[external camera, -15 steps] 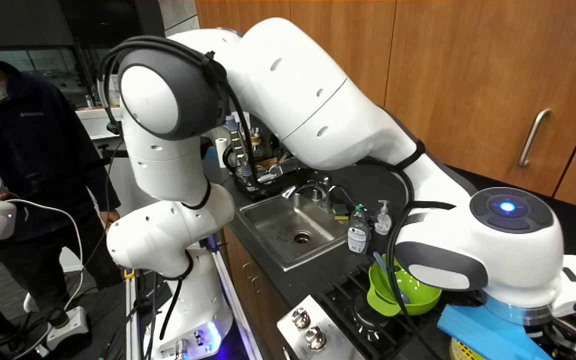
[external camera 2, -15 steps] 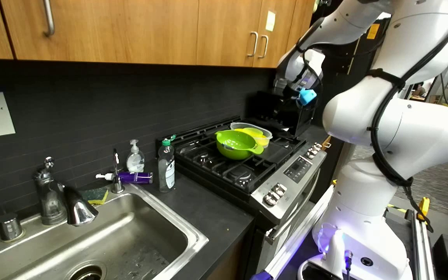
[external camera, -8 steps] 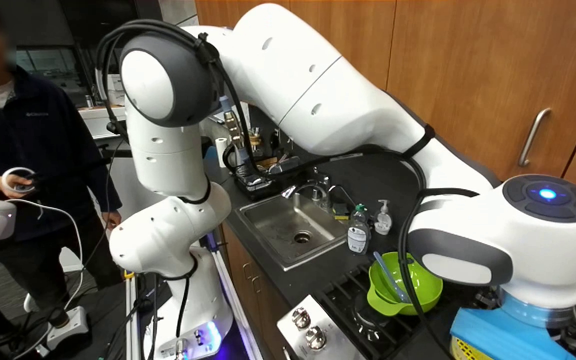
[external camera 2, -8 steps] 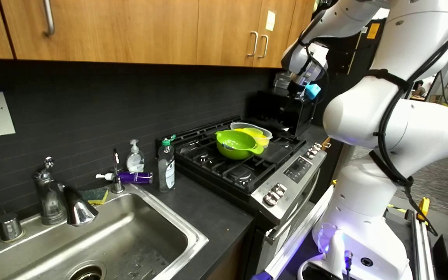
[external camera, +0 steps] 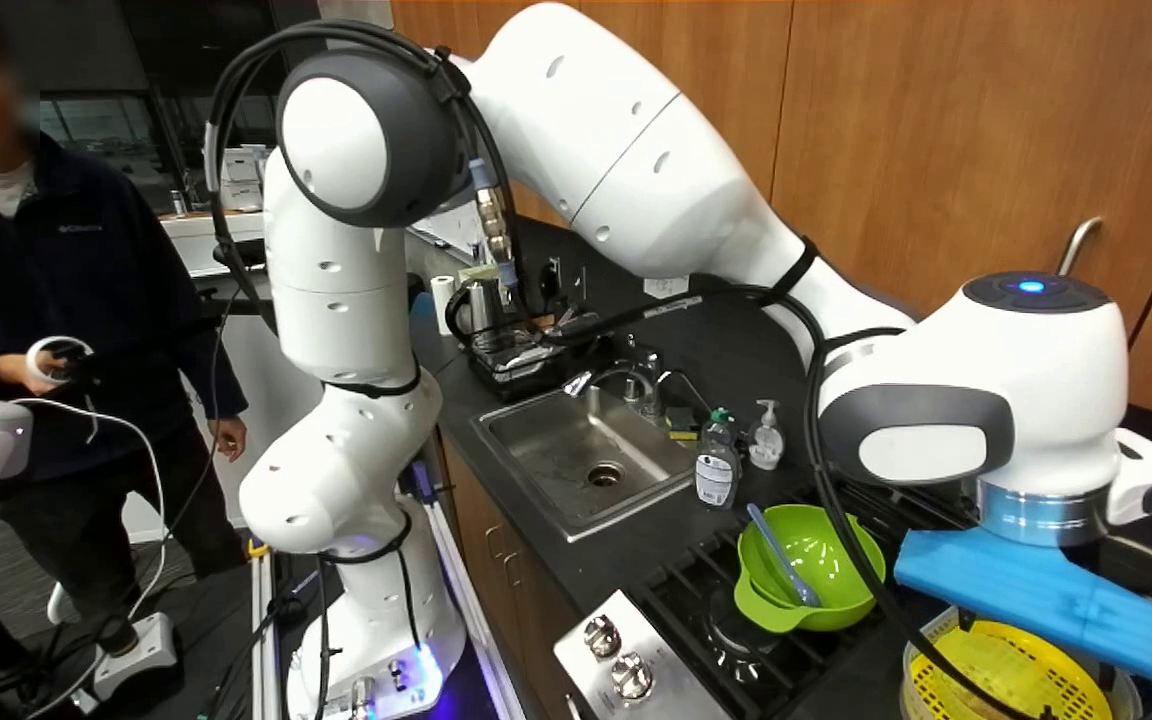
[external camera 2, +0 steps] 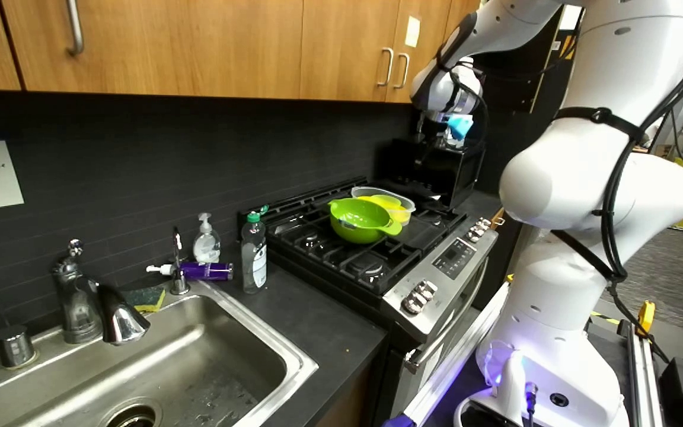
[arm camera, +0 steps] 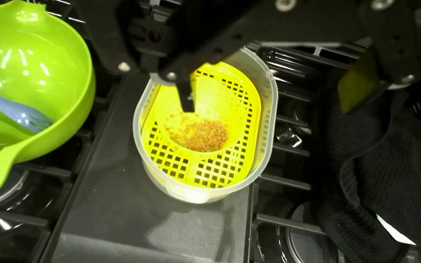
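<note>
Okay, the gripper [arm camera: 270,96] is spread wide across the top of the wrist view, one fingertip [arm camera: 187,100] showing over the yellow basket [arm camera: 255,109], its mate over the dark cloth [arm camera: 397,146] at the right edge. Basket sits mid-frame inside a clear tub [arm camera: 192,193], brown bits [arm camera: 207,137] in it. A dark flat plate [arm camera: 122,219] runs from there down to the bottom edge. Green bowl [arm camera: 68,65] is cut off at left, a gap short of the tub. In an exterior view, the gripper hangs well above the stove [external camera 2: 350,261].
</note>
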Controlling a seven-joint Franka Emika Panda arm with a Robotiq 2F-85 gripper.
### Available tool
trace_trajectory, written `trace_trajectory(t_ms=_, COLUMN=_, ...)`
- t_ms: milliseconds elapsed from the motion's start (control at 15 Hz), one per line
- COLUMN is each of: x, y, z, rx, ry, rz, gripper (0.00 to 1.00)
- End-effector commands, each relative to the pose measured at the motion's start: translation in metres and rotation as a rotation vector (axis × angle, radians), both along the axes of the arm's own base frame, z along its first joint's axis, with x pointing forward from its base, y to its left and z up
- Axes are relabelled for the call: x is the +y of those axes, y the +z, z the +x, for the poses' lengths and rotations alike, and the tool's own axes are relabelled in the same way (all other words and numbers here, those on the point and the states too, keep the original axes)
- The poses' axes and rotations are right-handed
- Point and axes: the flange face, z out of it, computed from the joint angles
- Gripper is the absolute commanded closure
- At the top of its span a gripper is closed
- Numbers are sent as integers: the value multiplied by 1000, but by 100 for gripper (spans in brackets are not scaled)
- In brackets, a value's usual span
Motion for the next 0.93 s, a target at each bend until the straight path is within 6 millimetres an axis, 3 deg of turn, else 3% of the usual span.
trace_trajectory(t_ms=0, x=12, y=8, z=7, rx=24, ry=-7, rz=-28, gripper=0)
trace_trajectory(t_ms=867, x=26, y=-17, z=45, rx=107, ry=-39, rz=-52, gripper=0)
